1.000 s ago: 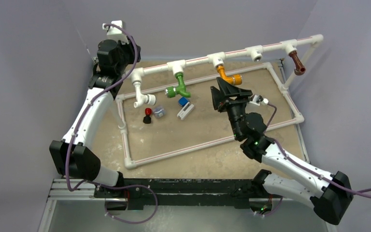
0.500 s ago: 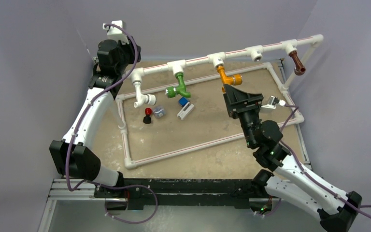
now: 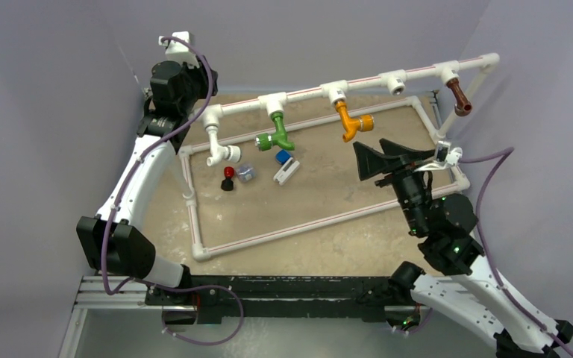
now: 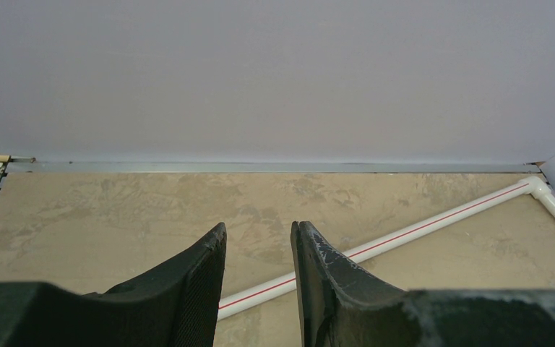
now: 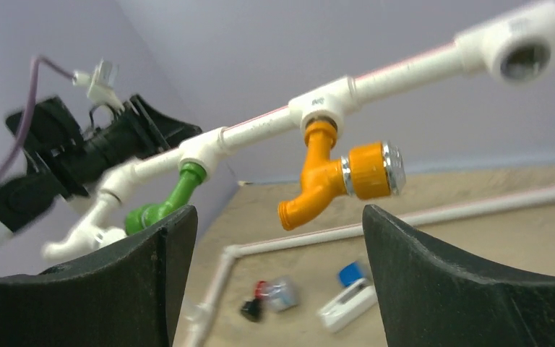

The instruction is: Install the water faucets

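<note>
Tan tabletop [image 3: 306, 201], orange faucet [image 5: 323, 179] beyond parted right fingers [image 5: 441, 282], untouched

orange faucet [image 5: 325, 181] glossy plastic, shiny metal cap [image 5: 394, 168]; white pipe [image 5: 405, 65] smooth plastic; tabletop [image 3: 306, 201] matt.

The pipe rail [image 3: 306, 93] runs across the far side of the table [image 3: 306, 201], raised above the pipe frame [image 3: 283, 231], which lies flat on the table. Four faucets hang from the rail: white faucet [image 3: 278, 130], green faucet, orange faucet, brown faucet. A tee socket [image 3: 396, 82] sits between the latter two. A knob [image 3: 228, 177] lies inside the frame, in front of the white faucet. The right gripper [image 3: 359, 160] stands in front of the orange faucet, apart from it.
</note>
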`<move>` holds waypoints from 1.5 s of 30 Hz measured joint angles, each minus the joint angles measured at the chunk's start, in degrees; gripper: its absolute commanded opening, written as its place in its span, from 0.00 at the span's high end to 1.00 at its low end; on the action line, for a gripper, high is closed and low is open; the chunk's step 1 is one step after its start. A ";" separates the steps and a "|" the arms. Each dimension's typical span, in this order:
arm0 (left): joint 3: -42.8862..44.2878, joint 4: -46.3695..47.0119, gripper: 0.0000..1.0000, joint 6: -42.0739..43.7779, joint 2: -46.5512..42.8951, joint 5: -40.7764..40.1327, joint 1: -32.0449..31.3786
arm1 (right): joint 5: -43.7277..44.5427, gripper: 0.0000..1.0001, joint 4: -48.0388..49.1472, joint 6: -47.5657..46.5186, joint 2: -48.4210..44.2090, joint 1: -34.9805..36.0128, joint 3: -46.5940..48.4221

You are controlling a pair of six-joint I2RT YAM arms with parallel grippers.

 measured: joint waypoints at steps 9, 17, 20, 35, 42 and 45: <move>0.00 0.00 0.62 -0.02 -0.02 0.00 0.00 | -8.33 0.18 -8.24 -35.69 3.15 0.00 7.52; 0.00 0.00 0.62 -0.02 -0.07 0.00 0.00 | -10.67 0.17 -14.93 -65.00 6.40 0.00 7.45; 0.00 0.02 0.62 -0.02 -0.07 0.00 0.00 | -8.63 0.16 -13.66 -74.49 6.71 0.00 6.73; 0.00 0.02 0.62 0.00 0.00 0.00 0.00 | -4.48 0.17 3.69 -104.61 14.49 0.00 1.14; 0.00 0.02 0.62 0.00 0.00 0.00 0.00 | -3.04 0.25 9.09 -109.04 18.95 0.02 1.14; 0.00 0.02 0.62 0.00 0.00 0.02 0.00 | -2.05 0.31 10.84 -110.01 19.76 0.02 1.14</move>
